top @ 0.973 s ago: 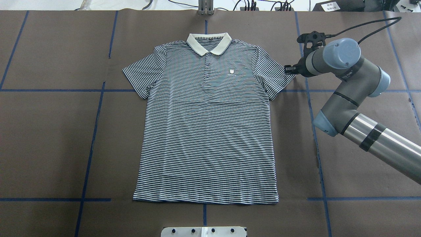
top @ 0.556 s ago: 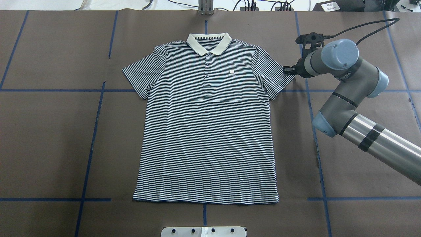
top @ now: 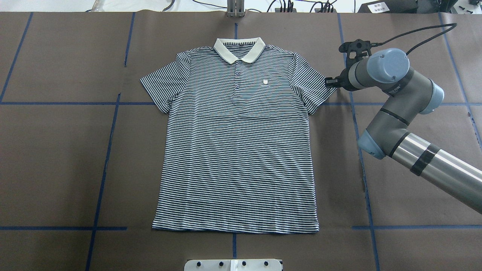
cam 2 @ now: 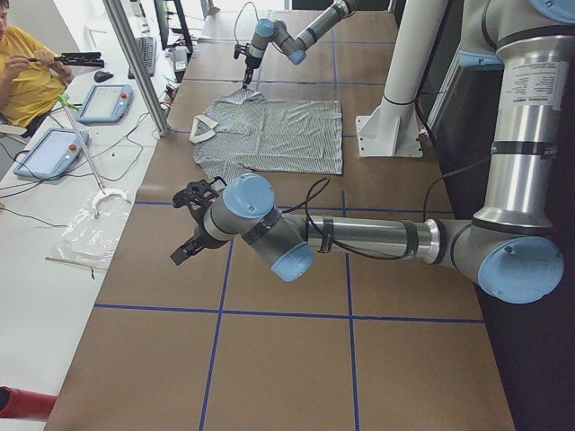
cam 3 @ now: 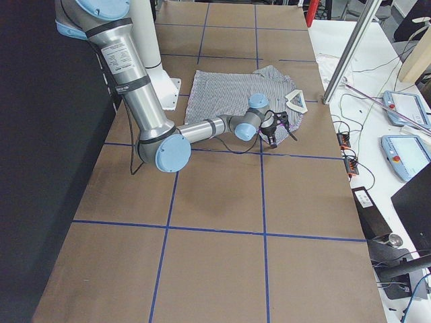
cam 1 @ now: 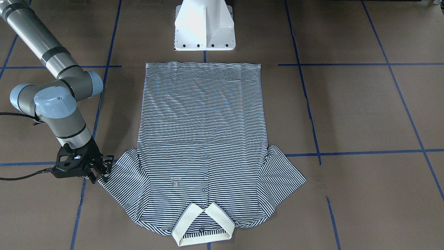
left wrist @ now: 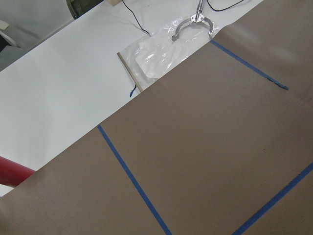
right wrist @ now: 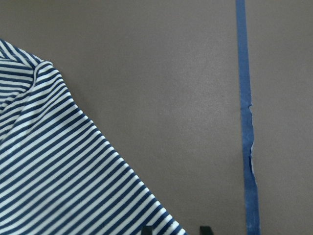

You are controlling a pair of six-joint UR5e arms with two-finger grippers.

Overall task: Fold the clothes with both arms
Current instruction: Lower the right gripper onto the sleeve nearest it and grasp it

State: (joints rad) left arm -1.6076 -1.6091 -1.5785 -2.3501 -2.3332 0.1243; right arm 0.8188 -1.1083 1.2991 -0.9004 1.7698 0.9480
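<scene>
The striped polo shirt (top: 237, 150) lies flat and face up on the brown table, with its cream collar (top: 239, 49) on the far side. It also shows in the front view as the shirt (cam 1: 201, 121). My right gripper (top: 328, 81) is low at the outer edge of the shirt's right sleeve (top: 312, 88). In the right wrist view the right gripper (right wrist: 173, 230) is open, and the corner of the sleeve (right wrist: 58, 171) reaches between its two black fingertips. My left gripper (cam 2: 184, 229) hovers over bare table far from the shirt. It shows only in the left side view, so I cannot tell its state.
The white pedestal base (cam 1: 204, 26) stands just in front of the shirt's hem. Blue tape lines (top: 109, 150) grid the brown paper. A clear plastic bag (left wrist: 161, 51) lies off the table's far edge, where a seated person (cam 2: 22, 63) and tablets (cam 2: 103, 101) are.
The right arm's wrist and elbow have shifted slightly. Its gripper has stayed at the sleeve's edge. The shirt has not moved.
</scene>
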